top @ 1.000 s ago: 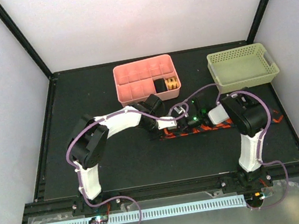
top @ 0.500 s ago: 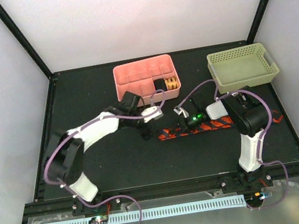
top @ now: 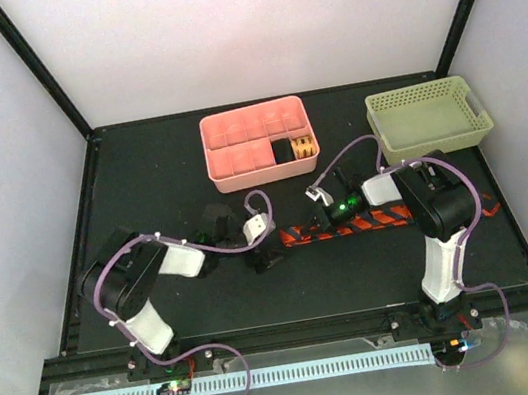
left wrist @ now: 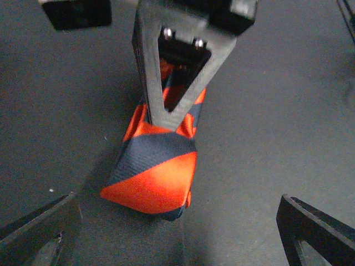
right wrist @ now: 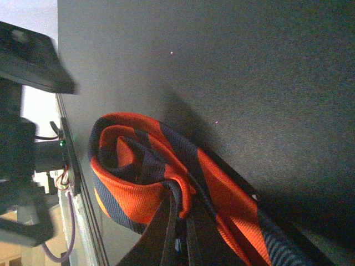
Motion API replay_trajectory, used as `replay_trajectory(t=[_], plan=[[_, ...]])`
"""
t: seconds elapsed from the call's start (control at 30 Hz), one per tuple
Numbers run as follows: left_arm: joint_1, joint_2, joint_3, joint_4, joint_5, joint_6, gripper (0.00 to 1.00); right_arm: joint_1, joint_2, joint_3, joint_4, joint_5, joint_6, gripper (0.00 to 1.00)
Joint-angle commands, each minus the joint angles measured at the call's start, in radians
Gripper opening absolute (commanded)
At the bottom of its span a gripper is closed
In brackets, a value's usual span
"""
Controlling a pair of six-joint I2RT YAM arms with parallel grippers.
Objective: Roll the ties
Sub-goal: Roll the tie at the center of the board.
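Your left arm has drawn back since a second ago. Then it reached across to the tie's end beside the right claw; now it is folded toward its own side. The left claw (top: 266, 257) sits low over the table, just short of that end of the tie (top: 390, 220). Its fingers stand wide apart with nothing between them.

Your right claw (top: 332, 212) has barely shifted. It is pinched down on the rolled end (left wrist: 152, 177), where the fabric is folded over into the first loose turn of a coil. In the right wrist view the fingers close on that fold.

Here is the relation to work from. Seen from the left claw, the rolled end lies straight ahead, just past the fingertips and apart from them. The tie's long axis runs on away from it, past the right claw, flat along the table toward the right arm's outer side. The right claw is on the fabric and the left is only near it.

I judge the roll barely begun, with most of the length still flat. The pink tray (top: 208, 156) stands well beyond both claws.
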Motion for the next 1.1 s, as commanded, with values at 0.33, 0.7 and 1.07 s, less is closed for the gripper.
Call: replay_trajectory(t=[0.33, 0.7, 1.07], plan=[[-0.065, 0.125, 0.113, 0.030, -0.043, 0.166, 0.86, -0.007, 0.028, 0.010, -0.103, 0.146, -0.070, 0.02], [-0.082, 0.171, 0.150, -0.013, -0.106, 0.175, 0.82, -0.006, 0.031, 0.023, -0.145, 0.215, -0.087, 0.02], [-0.083, 0.103, 0.099, 0.040, -0.072, 0.177, 0.56, -0.007, 0.049, 0.028, -0.152, 0.236, -0.079, 0.02]])
